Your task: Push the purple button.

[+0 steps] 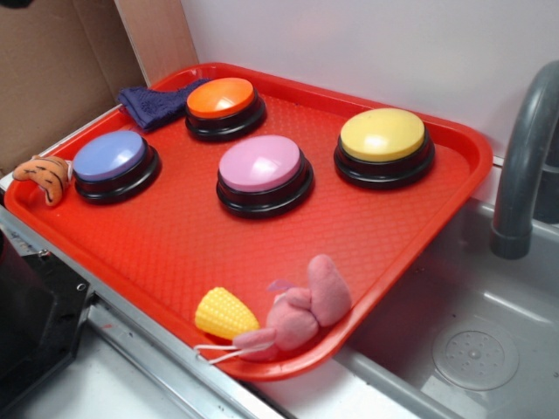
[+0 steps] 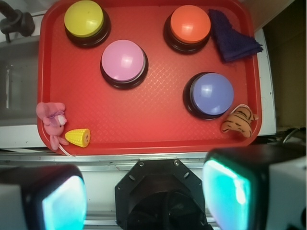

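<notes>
Nothing of the press is done yet. Seen from the wrist, the gripper (image 2: 144,194) hangs high, short of the tray's (image 2: 144,136) near rim, its jaws spread wide with nothing between them. Going left to right ahead of it: the yellow button (image 2: 84,18) far ahead to the left, the pink button (image 2: 123,61) ahead and slightly left, the orange button (image 2: 190,24) far ahead to the right, and the purple button (image 2: 211,93) just ahead to the right, untouched, beside a toy tiger (image 2: 238,121). Left to do, by my judgement: move forward and right, descend, press.
</notes>
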You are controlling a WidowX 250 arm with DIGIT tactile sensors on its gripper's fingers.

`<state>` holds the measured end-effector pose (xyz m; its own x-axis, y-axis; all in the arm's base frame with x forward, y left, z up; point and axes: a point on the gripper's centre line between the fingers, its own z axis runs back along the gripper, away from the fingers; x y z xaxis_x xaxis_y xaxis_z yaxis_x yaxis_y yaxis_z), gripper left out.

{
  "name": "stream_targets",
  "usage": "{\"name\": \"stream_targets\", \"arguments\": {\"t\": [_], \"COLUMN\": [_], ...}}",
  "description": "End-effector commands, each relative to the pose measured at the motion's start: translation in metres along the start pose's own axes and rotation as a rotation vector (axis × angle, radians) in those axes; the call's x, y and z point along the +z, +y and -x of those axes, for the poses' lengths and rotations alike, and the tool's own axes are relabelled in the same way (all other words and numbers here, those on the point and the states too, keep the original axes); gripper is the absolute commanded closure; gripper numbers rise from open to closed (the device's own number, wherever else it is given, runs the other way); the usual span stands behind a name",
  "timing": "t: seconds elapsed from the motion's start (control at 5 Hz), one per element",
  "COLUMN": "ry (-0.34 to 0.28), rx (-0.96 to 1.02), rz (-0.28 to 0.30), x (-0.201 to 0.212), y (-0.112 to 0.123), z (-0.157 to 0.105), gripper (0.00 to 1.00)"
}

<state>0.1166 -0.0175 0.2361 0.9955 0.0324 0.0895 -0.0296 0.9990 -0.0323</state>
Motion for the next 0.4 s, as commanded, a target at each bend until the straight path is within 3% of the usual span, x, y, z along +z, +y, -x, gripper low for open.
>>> {"name": "stream_targets", "arguments": {"t": [0.0,0.2], "ry": [0.000,0.065], "rx": [0.000,0.061], "rz": [0.000,-0.107], "x": [0.000,-0.052], "y": [0.000,0.044], "z": [0.000,-0.040], "gripper": [0.00,0.00]}}
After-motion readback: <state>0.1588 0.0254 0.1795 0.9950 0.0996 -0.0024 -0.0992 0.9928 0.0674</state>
